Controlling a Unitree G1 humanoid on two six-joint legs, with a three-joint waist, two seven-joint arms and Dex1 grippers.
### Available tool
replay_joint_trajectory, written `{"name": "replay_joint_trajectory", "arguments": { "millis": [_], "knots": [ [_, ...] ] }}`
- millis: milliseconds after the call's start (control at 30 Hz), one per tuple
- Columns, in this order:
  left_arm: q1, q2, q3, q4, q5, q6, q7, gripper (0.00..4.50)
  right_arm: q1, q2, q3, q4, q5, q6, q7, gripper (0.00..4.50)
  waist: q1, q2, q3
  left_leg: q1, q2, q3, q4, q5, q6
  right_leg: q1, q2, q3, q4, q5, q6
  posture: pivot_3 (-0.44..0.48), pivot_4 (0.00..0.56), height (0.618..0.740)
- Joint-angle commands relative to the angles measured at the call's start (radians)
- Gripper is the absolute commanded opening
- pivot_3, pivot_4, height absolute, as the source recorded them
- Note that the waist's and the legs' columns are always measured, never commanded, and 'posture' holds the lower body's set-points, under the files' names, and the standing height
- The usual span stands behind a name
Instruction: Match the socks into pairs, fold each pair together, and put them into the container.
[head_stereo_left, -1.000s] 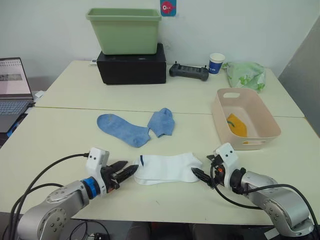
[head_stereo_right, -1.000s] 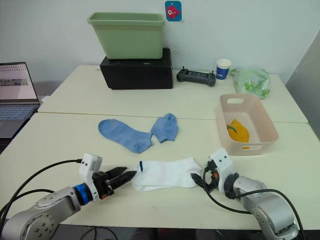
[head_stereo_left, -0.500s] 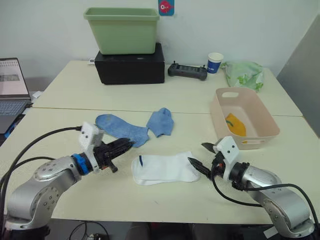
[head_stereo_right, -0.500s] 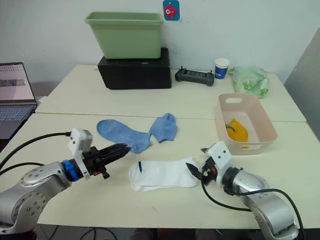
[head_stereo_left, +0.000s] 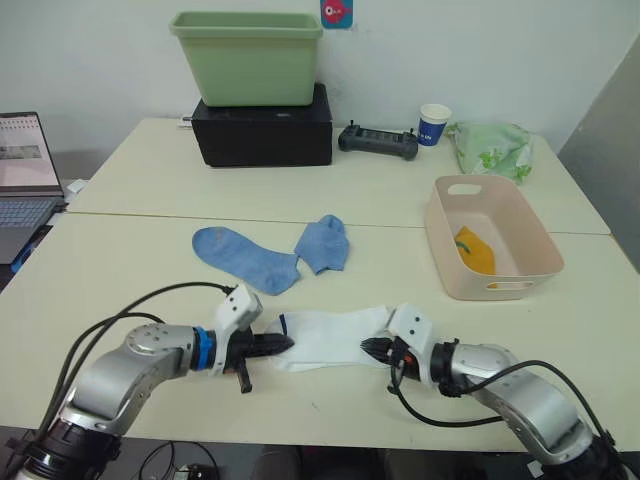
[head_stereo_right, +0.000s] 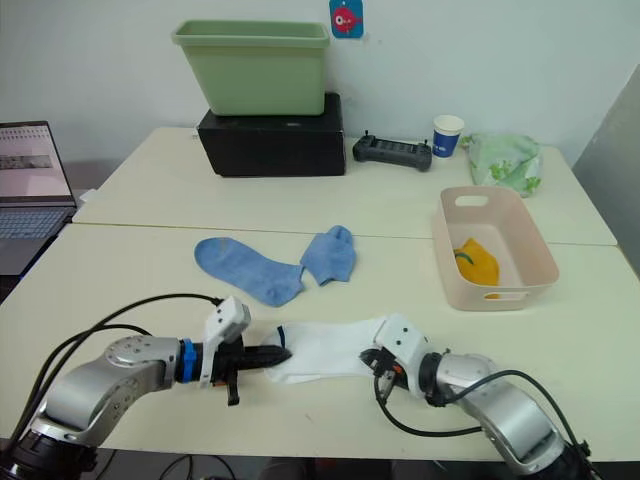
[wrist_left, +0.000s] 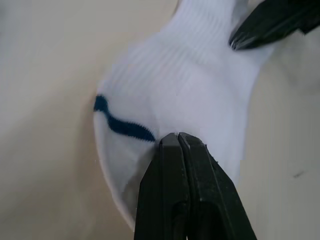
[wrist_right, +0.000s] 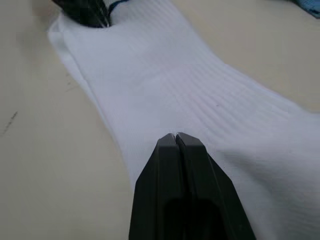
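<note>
Two white socks (head_stereo_left: 325, 333) lie stacked near the table's front edge, dark cuff edge (wrist_left: 120, 125) toward the left. My left gripper (head_stereo_left: 281, 343) is shut, its tips pinching the cuff end (wrist_left: 175, 136). My right gripper (head_stereo_left: 371, 346) is shut on the toe end of the white socks (wrist_right: 176, 136). Two blue socks lie apart behind them, one flat (head_stereo_left: 243, 257) and one bunched (head_stereo_left: 323, 243). The pale pink container (head_stereo_left: 525, 232) stands at the right with a folded yellow sock (head_stereo_left: 474, 251) inside.
At the back stand a green tub (head_stereo_left: 247, 55) on a black box (head_stereo_left: 262, 132), a black controller (head_stereo_left: 377, 142), a paper cup (head_stereo_left: 433, 125) and a green bag (head_stereo_left: 490, 148). A laptop (head_stereo_left: 22, 165) sits far left.
Both grippers were open beside the white socks and have shut on their two ends. The left gripper swung toward the blue sock, then came back to the cuff.
</note>
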Motion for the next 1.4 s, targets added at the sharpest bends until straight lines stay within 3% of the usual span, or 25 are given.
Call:
{"name": "replay_joint_trajectory", "arguments": {
  "millis": [33, 133, 267, 400, 700, 1000, 1067, 1300, 1400],
  "knots": [
    [0.029, 0.001, -0.001, -0.044, 0.013, 0.041, 0.028, 0.00, 0.046, -0.046, -0.055, -0.016, -0.003, 0.013, 0.016, 0.04, 0.001, 0.000, 0.000, 0.002, 0.000, 0.000, 0.000, 0.000, 0.000, 0.001, 0.000, 0.000, 0.000, 0.000, 0.000, 0.000, 0.150, 0.730],
    [0.072, 0.011, 0.005, -0.077, 0.017, 0.053, 0.040, 0.00, 0.066, -0.065, -0.097, -0.007, -0.014, -0.016, 0.013, 0.04, 0.000, 0.000, 0.000, 0.004, 0.000, 0.000, 0.000, 0.000, 0.000, 0.004, -0.001, 0.001, 0.000, 0.000, 0.000, 0.000, 0.150, 0.730],
    [0.088, -0.025, 0.072, -0.133, -0.045, 0.018, 0.029, 0.00, 0.057, 0.006, -0.170, -0.065, 0.061, -0.099, 0.028, 0.04, 0.000, 0.000, 0.000, 0.004, 0.000, 0.001, 0.001, 0.000, 0.000, 0.005, -0.001, 0.001, 0.000, 0.000, 0.000, 0.000, 0.150, 0.730],
    [0.017, -0.043, 0.106, -0.194, -0.119, 0.062, 0.030, 0.00, -0.001, 0.067, -0.109, -0.063, 0.020, -0.086, 0.001, 0.04, -0.001, -0.001, 0.001, 0.003, 0.000, -0.001, 0.001, 0.000, 0.000, 0.004, 0.000, -0.001, 0.000, 0.000, 0.001, 0.000, 0.150, 0.730],
    [-0.015, -0.108, -0.052, -0.063, 0.069, 0.014, 0.125, 0.00, -0.056, 0.138, 0.022, 0.099, -0.137, -0.088, -0.061, 0.04, 0.000, -0.001, 0.001, 0.003, -0.001, -0.001, 0.000, 0.000, 0.000, 0.004, 0.000, 0.000, 0.000, 0.000, 0.000, 0.000, 0.150, 0.730],
    [0.046, -0.109, -0.059, -0.037, 0.092, 0.001, 0.125, 0.00, -0.006, 0.159, -0.169, 0.131, -0.120, -0.054, -0.136, 0.04, 0.000, -0.001, 0.000, 0.005, -0.001, -0.001, 0.001, 0.000, 0.000, 0.006, 0.000, 0.000, 0.000, 0.001, 0.001, 0.000, 0.150, 0.730],
    [0.041, -0.120, -0.041, -0.050, 0.067, 0.009, 0.124, 0.00, 0.020, 0.138, -0.215, 0.101, -0.094, -0.101, -0.094, 0.04, 0.000, 0.000, -0.001, 0.005, -0.001, -0.001, 0.001, 0.000, 0.000, 0.006, 0.000, 0.000, 0.000, 0.001, 0.001, 0.000, 0.150, 0.730],
    [-0.075, -0.114, 0.001, -0.143, -0.032, 0.037, 0.042, 0.00, 0.108, 0.140, -0.297, -0.069, 0.053, -0.063, -0.035, 0.04, -0.001, 0.000, 0.001, 0.004, 0.000, -0.002, 0.001, 0.000, 0.000, 0.005, 0.000, -0.001, 0.002, 0.001, 0.001, 0.000, 0.150, 0.730],
    [-0.137, -0.124, -0.031, -0.088, 0.004, 0.009, 0.024, 0.00, 0.141, 0.138, -0.302, -0.081, 0.053, -0.068, -0.048, 0.04, 0.000, 0.000, 0.001, 0.004, -0.001, -0.002, 0.002, 0.000, 0.000, 0.005, 0.000, -0.001, 0.002, 0.001, 0.001, 0.000, 0.150, 0.730]
  ]
}}
